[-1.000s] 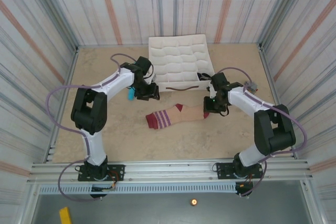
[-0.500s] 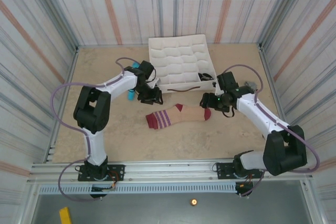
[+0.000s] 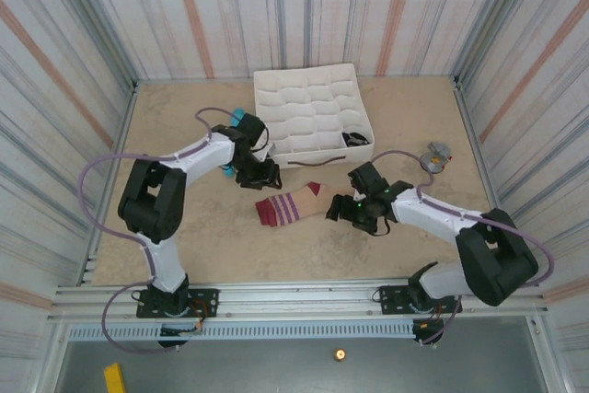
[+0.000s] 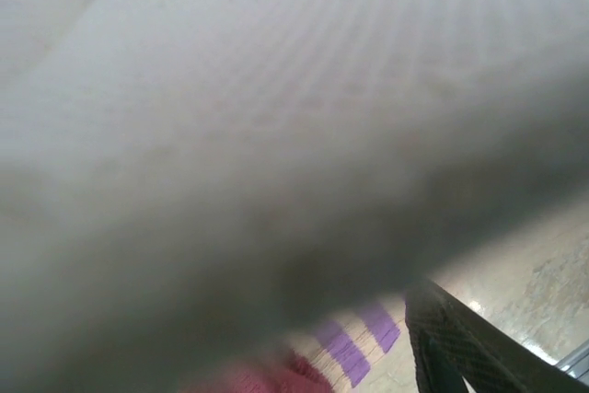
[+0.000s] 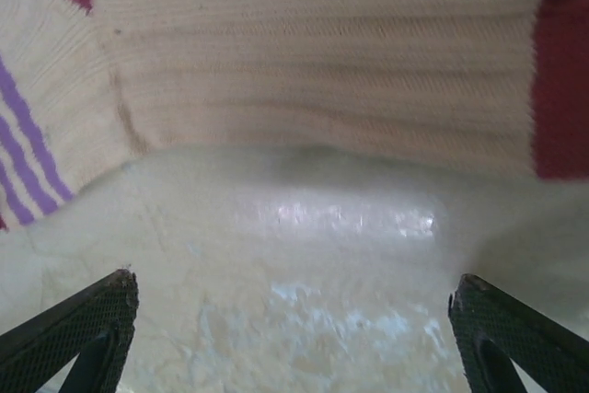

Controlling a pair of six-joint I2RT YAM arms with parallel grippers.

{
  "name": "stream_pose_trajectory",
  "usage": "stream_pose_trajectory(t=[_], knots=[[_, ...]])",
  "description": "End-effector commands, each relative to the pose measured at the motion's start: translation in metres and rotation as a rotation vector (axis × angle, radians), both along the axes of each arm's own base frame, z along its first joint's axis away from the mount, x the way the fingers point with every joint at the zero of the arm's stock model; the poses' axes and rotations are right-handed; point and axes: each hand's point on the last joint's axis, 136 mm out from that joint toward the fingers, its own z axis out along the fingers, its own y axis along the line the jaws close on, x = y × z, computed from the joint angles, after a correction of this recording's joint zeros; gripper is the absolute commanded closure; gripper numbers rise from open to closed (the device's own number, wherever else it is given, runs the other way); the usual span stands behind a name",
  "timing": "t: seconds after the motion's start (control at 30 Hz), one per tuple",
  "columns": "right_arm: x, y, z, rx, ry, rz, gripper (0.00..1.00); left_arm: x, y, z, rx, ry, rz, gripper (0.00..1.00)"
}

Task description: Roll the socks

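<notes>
Our right gripper point(image 5: 294, 342) hangs low over the tabletop, jaws spread wide with nothing between them. Its wrist view looks onto the middle of the beige knitted sock with maroon toe and heel and purple-striped cuff point(image 5: 322, 71), and the fingertips stop just short of the fabric, over bare surface. From above, that gripper sits at the sock's toe end. The sock lies flat on the pale wooden table point(image 3: 184, 227), stretched left to right just in front of the white fabric compartment tray point(image 3: 313, 148).

Our left gripper point(image 3: 259, 175) hovers near the tray's front left corner, close to the cuff end. Its wrist view is mostly blur, but the jaws are partly open.

We judge the step to be starting the roll at the toe. To do it well, we should set the right fingers either side of the toe edge, pinch fabric only, and turn it tightly towards the cuff, square to the sock's length. Pinning the cuff with the left gripper would stop sliding.

We see a dark item point(image 3: 354, 138) in the tray's near right compartment; it may be the second sock.
</notes>
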Motion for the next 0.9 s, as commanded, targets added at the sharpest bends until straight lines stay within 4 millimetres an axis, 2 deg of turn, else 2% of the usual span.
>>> stream_pose_trajectory(t=[0.0, 0.2, 0.33, 0.4, 0.5, 0.67, 0.77, 0.87], knots=[[0.021, 0.008, -0.002, -0.018, -0.039, -0.055, 0.08, -0.02, 0.02, -0.011, 0.089, 0.042, 0.096, 0.31], [0.037, 0.011, -0.011, -0.039, -0.057, -0.061, 0.06, -0.01, 0.03, 0.007, 0.115, -0.055, 0.153, 0.26], [0.049, 0.01, -0.018, -0.068, -0.045, -0.047, 0.06, 0.007, 0.031, 0.023, 0.095, -0.088, 0.18, 0.25], [0.056, 0.009, -0.02, -0.076, -0.045, -0.049, 0.06, 0.017, 0.031, 0.035, 0.101, -0.103, 0.176, 0.26], [0.07, 0.005, -0.02, -0.072, -0.051, -0.059, 0.06, 0.022, 0.031, 0.055, 0.102, -0.131, 0.155, 0.26], [0.094, -0.001, -0.017, -0.086, -0.075, -0.043, 0.06, 0.009, 0.031, 0.077, 0.066, -0.152, 0.112, 0.25], [0.104, 0.004, -0.005, -0.101, -0.117, 0.005, 0.05, -0.003, 0.034, 0.079, 0.049, -0.15, 0.101, 0.24], [0.107, 0.01, 0.015, -0.137, -0.19, 0.067, 0.01, -0.016, 0.032, 0.076, 0.015, -0.123, 0.079, 0.25]])
